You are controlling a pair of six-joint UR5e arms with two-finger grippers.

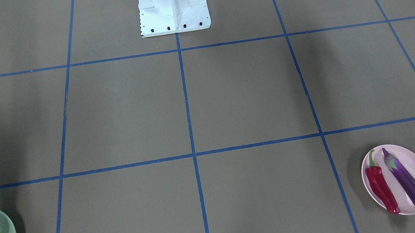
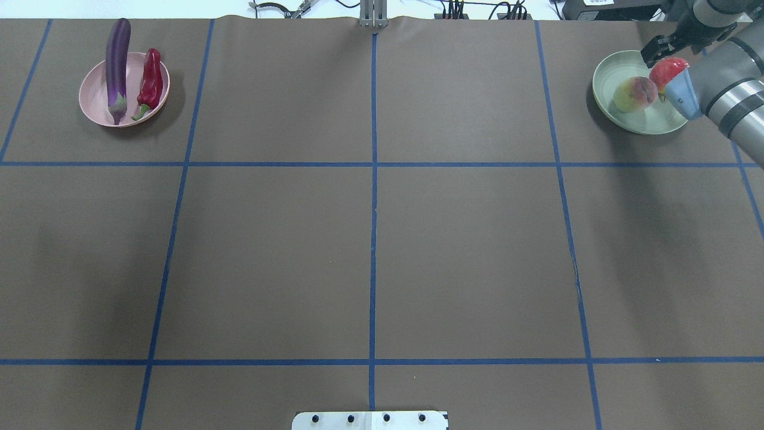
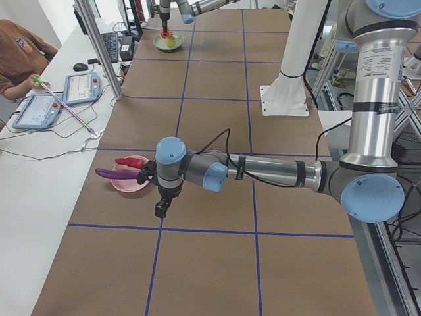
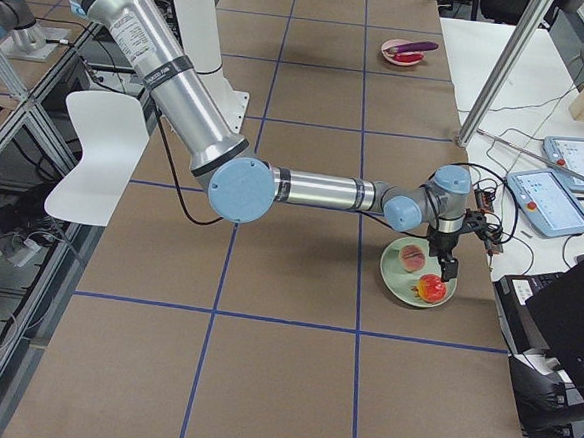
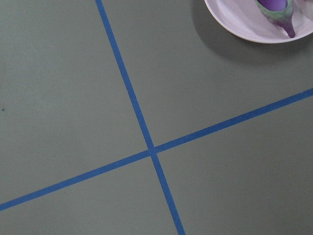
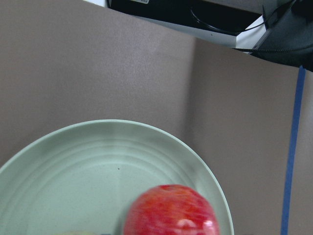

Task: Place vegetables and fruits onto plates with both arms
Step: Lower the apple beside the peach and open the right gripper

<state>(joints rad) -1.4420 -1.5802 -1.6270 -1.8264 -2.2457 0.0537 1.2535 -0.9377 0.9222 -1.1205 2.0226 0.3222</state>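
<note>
Long glossy purple eggplant (image 2: 117,60) and shiny red chili (image 2: 150,80) lie on the pale pink plate (image 2: 89,106) at the far-left corner of the bench (image 2: 370,239). The yellow-pink peach (image 2: 634,94) and red-orange fruit (image 2: 667,71) sit on the mint green plate (image 2: 644,123) at the far-right corner. The fingers of the left gripper (image 3: 161,209) and right gripper (image 4: 449,272) are open. Placing looks done, so the arms should next lift clear.

Open passage runs across the middle grid squares of the table (image 2: 370,239).

Obstacles, read on the overhead view from table centre:
- 10 o'clock: pink plate (image 2: 89,107) with eggplant (image 2: 117,65) and chili (image 2: 150,80) side by side (eggplant overhangs the far rim).
- 2 o'clock: green plate (image 2: 609,71) with peach (image 2: 634,94) and red fruit (image 2: 667,70). The right arm (image 2: 728,89) crosses its right edge.
- 6 o'clock: white base block (image 2: 370,420).

The left arm (image 3: 270,172) hangs above the table near the pink plate.
</note>
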